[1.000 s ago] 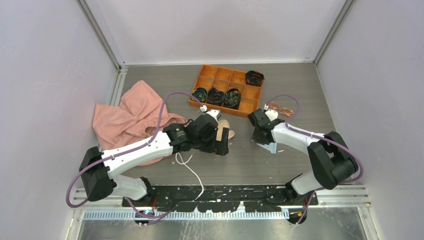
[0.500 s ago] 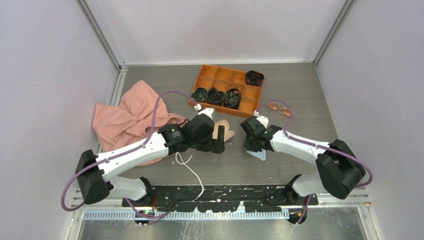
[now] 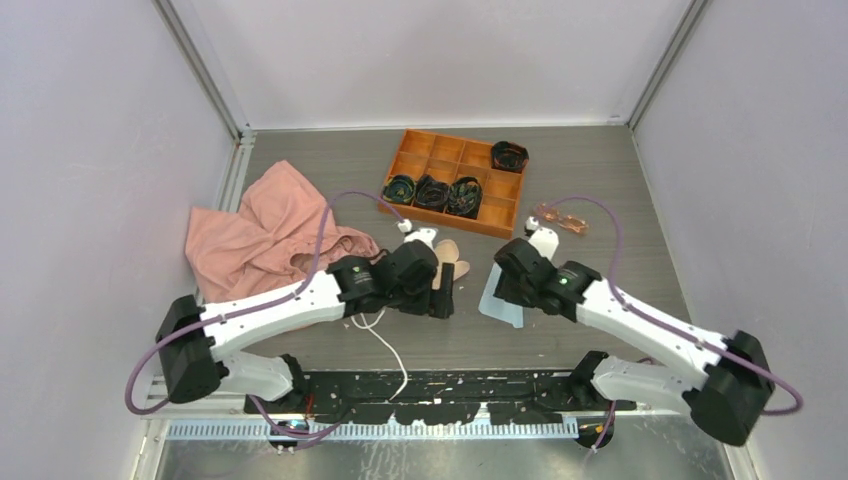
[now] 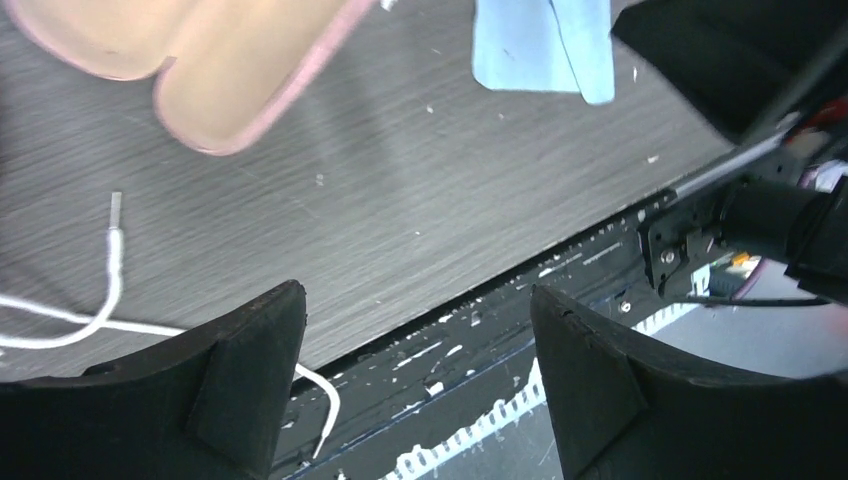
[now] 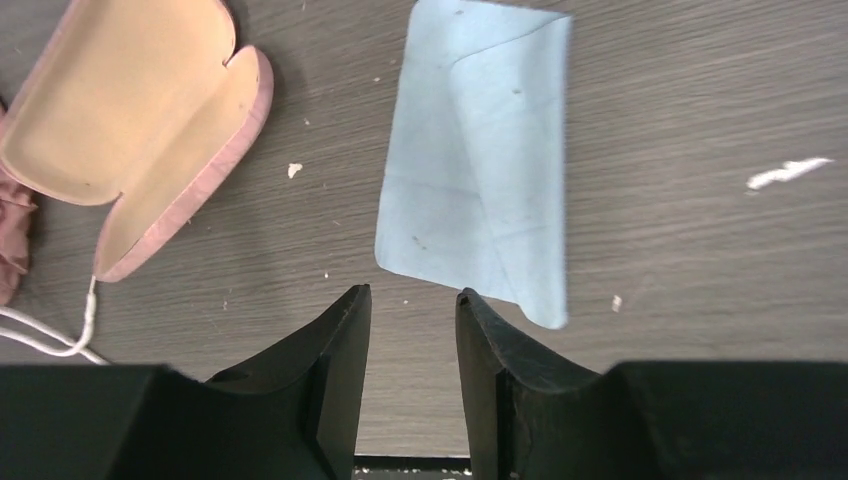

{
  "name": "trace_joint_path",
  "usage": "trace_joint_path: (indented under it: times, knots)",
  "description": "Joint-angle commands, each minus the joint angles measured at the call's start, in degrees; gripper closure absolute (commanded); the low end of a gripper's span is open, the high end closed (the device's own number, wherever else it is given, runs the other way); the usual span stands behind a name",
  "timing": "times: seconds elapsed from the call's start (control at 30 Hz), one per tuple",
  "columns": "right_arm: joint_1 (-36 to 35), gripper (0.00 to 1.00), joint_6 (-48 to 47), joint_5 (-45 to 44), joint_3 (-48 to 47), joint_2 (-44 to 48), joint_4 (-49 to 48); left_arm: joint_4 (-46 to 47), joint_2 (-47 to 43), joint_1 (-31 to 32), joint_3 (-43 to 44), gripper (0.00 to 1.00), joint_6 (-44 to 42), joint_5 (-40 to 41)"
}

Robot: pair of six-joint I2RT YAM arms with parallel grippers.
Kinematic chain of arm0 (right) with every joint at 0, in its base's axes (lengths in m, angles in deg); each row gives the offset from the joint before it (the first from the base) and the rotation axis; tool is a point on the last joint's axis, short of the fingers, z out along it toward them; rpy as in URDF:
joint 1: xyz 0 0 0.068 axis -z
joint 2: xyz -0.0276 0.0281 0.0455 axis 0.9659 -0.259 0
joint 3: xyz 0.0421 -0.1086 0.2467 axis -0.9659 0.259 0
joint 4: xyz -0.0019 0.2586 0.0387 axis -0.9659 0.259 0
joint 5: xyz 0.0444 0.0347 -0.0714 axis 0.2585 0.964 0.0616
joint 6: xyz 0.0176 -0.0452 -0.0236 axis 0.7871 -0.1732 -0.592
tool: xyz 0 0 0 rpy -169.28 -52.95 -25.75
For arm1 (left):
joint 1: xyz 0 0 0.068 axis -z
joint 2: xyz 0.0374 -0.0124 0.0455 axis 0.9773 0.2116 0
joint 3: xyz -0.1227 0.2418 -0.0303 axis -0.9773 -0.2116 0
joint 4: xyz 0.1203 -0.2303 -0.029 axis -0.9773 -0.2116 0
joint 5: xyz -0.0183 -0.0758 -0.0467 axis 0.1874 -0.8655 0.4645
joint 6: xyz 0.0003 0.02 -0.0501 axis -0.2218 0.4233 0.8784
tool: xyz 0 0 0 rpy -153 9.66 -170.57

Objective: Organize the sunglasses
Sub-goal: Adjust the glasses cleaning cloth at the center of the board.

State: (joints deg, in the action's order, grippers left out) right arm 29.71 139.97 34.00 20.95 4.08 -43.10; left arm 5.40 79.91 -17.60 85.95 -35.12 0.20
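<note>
Just lets go of the blue cloth (image 5: 480, 170) on the table (image 5: 700, 80): right end effector (image 5: 412, 295) slightly apart, left end effector (image 4: 415, 295) spread wide, both empty. Next, the sunglasses (image 3: 562, 218), far right.

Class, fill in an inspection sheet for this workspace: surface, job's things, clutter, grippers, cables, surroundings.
Surface: grey wood-grain table, scattered white flecks.
Job's things: sunglasses lie on the table right of the tray, apart from both grippers.
Clutter: open pink case; blue cloth lying flat with a folded flap; pink garment; orange tray holding dark bundles.
Grippers: left gripper open wide, empty; right gripper open with a narrow gap, empty, just near of the cloth.
Cables: purple cables loop off both arms; white cord on the table.
Surroundings: plain pale walls; nothing else seen.
</note>
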Motion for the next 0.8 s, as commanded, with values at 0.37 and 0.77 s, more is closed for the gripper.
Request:
trace_joint_path:
  times: [0.37, 0.77]
  knots:
    - [1.9, 0.57, 13.1, -13.8, 4.7, 24.1, 21.8, 4.5, 31.7, 7.7, 18.5, 0.27, 8.3, 4.2]
    - [1.9, 0.57, 14.2, -14.8, 3.5, 25.2, 22.8, -0.4, 44.7, 7.5, 28.3, 0.46, 11.2, 8.5]
